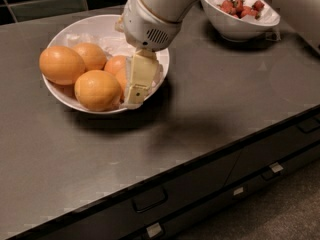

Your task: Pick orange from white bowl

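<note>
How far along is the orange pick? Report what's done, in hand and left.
Done: the gripper is above the right side of the white bowl. In hand: lining up on the orange, which lies right beside it in the bowl, not lifted. Left: grasp the orange and raise it clear of the bowl.

Single camera, close and high, looks obliquely down across the counter (pixel 215 119). Gripper (pixel 134 95) sits at eleven o'clock, over the white bowl (pixel 95 20).

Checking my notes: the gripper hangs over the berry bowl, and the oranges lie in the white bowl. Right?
No. The camera view shows the gripper over the white bowl's right rim, beside the oranges; the berry bowl stands apart.
</note>
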Tool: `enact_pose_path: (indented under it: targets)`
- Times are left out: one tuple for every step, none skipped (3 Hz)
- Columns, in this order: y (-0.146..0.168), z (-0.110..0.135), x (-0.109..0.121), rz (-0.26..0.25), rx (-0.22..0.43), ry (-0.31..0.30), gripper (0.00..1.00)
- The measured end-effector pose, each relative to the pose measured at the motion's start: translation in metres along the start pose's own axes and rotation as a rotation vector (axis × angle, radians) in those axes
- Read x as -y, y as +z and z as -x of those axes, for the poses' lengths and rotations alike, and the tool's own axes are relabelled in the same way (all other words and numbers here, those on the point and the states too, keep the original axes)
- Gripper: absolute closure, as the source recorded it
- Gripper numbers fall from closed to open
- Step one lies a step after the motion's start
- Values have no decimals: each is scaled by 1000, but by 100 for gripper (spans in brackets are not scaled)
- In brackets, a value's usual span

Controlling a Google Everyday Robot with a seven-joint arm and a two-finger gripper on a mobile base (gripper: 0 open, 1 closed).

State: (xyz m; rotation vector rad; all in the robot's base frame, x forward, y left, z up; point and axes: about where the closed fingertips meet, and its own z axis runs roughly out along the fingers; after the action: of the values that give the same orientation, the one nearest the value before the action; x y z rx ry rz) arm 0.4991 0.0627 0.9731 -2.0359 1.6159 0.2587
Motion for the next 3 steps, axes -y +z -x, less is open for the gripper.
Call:
enact_pose_path:
  targets:
    - [11, 21, 5, 37, -4, -34, 0]
    - [29, 33, 4, 93, -7, -54, 0]
    - [49, 37, -1, 138, 11, -52, 0]
